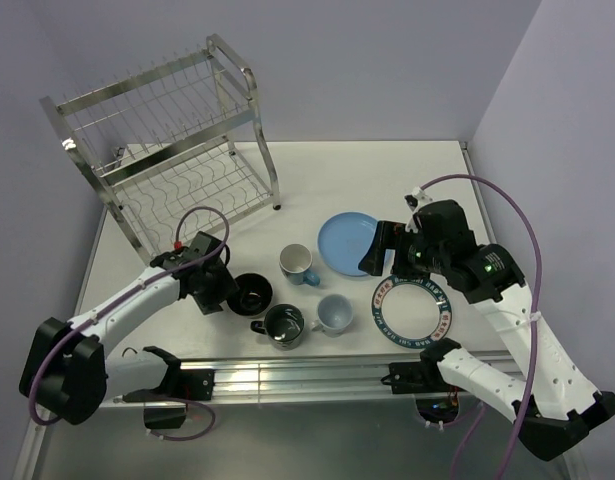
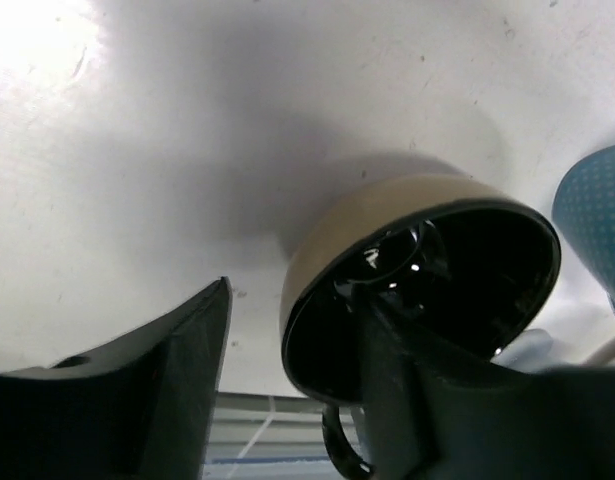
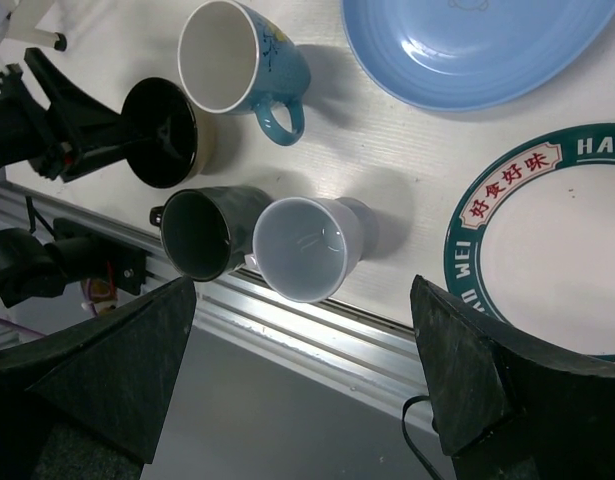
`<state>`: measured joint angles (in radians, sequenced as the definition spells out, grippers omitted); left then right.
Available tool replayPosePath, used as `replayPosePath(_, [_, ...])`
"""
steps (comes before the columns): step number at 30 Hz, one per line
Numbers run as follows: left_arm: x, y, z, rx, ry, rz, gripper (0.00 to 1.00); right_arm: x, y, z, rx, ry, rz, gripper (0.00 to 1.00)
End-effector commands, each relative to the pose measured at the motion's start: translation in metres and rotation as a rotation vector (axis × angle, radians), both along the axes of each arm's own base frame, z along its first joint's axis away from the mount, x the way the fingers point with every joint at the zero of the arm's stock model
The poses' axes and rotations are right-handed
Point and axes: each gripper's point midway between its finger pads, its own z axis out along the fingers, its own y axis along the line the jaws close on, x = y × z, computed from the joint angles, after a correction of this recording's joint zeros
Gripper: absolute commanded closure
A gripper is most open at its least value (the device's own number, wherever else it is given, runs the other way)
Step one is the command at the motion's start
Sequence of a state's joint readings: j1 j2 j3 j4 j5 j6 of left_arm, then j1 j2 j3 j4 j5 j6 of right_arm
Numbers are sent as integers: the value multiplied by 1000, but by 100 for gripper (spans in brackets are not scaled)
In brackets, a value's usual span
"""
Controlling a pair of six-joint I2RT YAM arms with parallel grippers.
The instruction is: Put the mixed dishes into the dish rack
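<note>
The black-and-tan bowl (image 1: pixel 255 293) sits on the table at the front left. My left gripper (image 1: pixel 230 290) is open at its left side. In the left wrist view the left gripper (image 2: pixel 297 300) has one finger inside the bowl (image 2: pixel 387 215) and one outside its rim. My right gripper (image 1: pixel 384 262) is open and empty, above the gap between the light-blue plate (image 1: pixel 347 240) and the white lettered plate (image 1: pixel 415 312). The blue mug (image 1: pixel 297 263), dark mug (image 1: pixel 284 325) and pale cup (image 1: pixel 334 313) stand between the arms. The steel dish rack (image 1: pixel 167 140) stands at the back left with nothing in it.
The right wrist view shows the pale cup (image 3: pixel 307 245), with the dark mug (image 3: pixel 202 232), blue mug (image 3: pixel 237 55), bowl (image 3: pixel 172 135) and both plates (image 3: pixel 467 50) (image 3: pixel 547 260). An aluminium rail (image 1: pixel 317 375) runs along the table's near edge.
</note>
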<state>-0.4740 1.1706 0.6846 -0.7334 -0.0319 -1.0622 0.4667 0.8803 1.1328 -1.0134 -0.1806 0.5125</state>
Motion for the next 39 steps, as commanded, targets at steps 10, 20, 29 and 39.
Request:
replayPosePath(10, [9,-6,-6,-20,-58,-15,100,-10,-5,3,-9,-18,18,5])
replayPosePath(20, [10,7,64,-33,-224,2,100,-9,26,10,59,8,188,8])
replayPosePath(29, [10,-18,160,-260,-490,-109,100,-16,97,46,190,41,480,11])
replayPosePath(39, [-2,-50,183,-516,-517,-143,100,-33,165,81,426,-27,703,0])
